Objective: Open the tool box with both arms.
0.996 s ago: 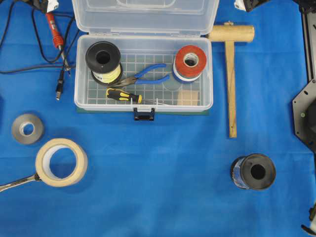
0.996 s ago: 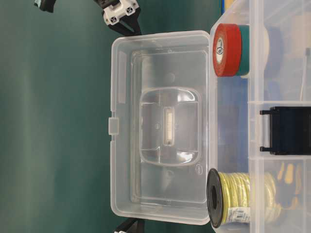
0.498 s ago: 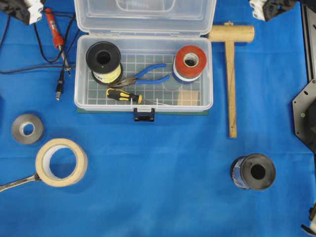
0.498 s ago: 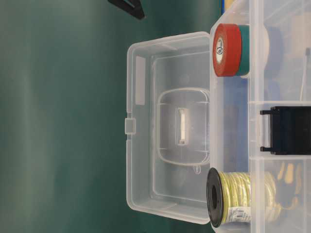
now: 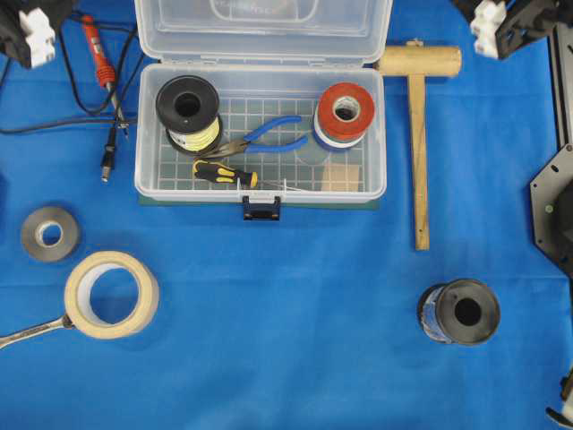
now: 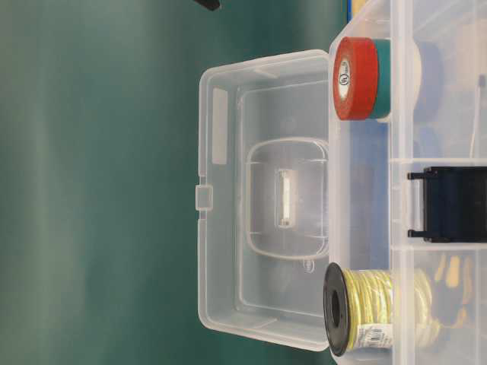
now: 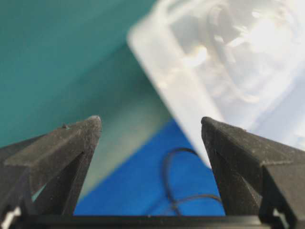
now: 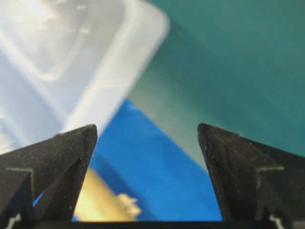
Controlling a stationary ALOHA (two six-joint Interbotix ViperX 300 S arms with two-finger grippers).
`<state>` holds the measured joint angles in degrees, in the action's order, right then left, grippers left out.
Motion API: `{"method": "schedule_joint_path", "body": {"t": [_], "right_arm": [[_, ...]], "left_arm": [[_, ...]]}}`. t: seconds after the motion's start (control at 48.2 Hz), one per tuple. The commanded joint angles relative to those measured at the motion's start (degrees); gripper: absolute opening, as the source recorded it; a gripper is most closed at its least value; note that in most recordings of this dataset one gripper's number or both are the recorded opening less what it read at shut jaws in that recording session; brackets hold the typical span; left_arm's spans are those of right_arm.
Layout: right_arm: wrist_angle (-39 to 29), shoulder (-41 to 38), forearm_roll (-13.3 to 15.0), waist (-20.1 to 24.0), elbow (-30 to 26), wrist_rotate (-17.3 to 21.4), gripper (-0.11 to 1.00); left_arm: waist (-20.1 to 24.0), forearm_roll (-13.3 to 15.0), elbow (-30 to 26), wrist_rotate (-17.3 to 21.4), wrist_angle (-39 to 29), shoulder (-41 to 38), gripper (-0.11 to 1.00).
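- With the lid thrown back and standing up, tool box point(image 5: 260, 134) open at the far middle of the blue desk point(image 5: 269, 340), dark latch point(image 5: 260, 209) facing the near edge.
- Inside: yellow wire spool point(image 5: 187, 110) on the left, red tape roll point(image 5: 346, 114) on the right, blue-handled pliers point(image 5: 264, 136) and a screwdriver point(image 5: 224, 174) between them.
- Left gripper point(image 7: 150, 124) up at the far left corner, fingers point(image 7: 71, 148) spread wide, holding nothing, clear of the lid.
- Right gripper point(image 8: 147, 129) up at the far right corner, fingers point(image 8: 233, 157) equally wide, nothing held.
- Wooden mallet point(image 5: 418, 134) just right of the box.
- Tan tape roll point(image 5: 111, 294) and grey roll point(image 5: 49, 234) near left; black spool point(image 5: 458, 312) near right.
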<state>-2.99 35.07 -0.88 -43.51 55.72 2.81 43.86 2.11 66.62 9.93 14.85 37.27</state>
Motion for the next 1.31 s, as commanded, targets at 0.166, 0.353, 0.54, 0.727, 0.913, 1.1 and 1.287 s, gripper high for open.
{"method": "schedule_joint_path", "body": {"t": [0.166, 0.353, 0.54, 0.727, 0.913, 1.1, 1.287], "right_arm": [[-2.8, 2.5, -0.9, 15.5, 0.6, 0.3, 0.85], [-4.4, 3.5, -0.9, 27.9, 1.3, 0.4, 0.85], [-6.5, 2.2, -0.7, 36.2, 1.5, 0.3, 0.85], [-6.9, 1.4, -0.4, 38.1, 1.6, 0.1, 0.85], [-9.0, 6.9, 0.5, 38.1, 3.7, -0.2, 0.85], [-8.7, 15.9, 0.4, 38.1, 9.4, 0.1, 0.85], [-4.7, 23.3, -1.2, 38.1, 16.2, 0.8, 0.85]], "left_arm": [[-13.4, 0.0, 1.3, -0.4, -7.5, 6.8, 0.83], [-26.1, 0.0, 2.4, -2.1, -14.6, 13.9, 0.82], [-37.4, 0.0, 3.0, -2.4, -18.6, 17.0, 0.82], [-39.4, 0.0, 3.0, -1.4, -19.8, 16.7, 0.82], [-39.3, 0.0, 4.2, 0.4, -20.6, 19.6, 0.82], [-39.3, -0.1, 7.7, 0.5, -20.7, 24.6, 0.82], [-39.4, 0.0, 10.7, -1.1, -20.7, 29.0, 0.82]]}}
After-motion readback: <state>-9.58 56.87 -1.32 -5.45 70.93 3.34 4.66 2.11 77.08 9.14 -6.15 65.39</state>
